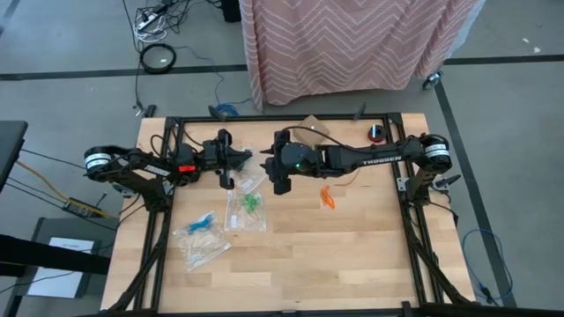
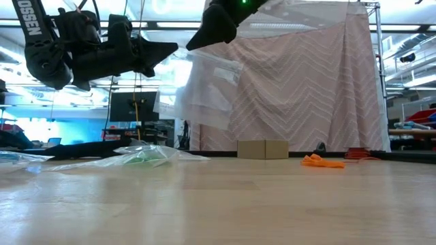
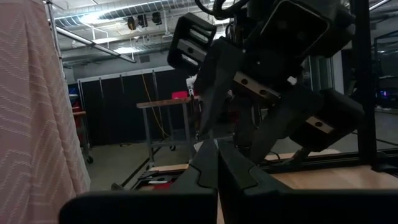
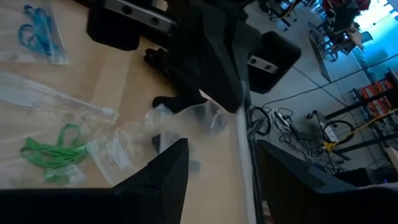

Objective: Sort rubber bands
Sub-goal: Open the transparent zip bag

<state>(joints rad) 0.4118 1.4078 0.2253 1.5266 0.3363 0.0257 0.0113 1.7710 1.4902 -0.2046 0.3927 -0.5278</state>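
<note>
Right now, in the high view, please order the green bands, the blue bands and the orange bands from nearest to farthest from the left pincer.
From the left pincer:
1. Green bands, in a clear bag just below it.
2. Blue bands, in a bag lower down, toward the left.
3. Orange bands, loose on the table's right half.

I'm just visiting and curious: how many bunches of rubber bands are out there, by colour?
Orange bunch, loose: 1
Green bunch, bagged: 1
Blue bunch, bagged: 1
Total: 3
</note>
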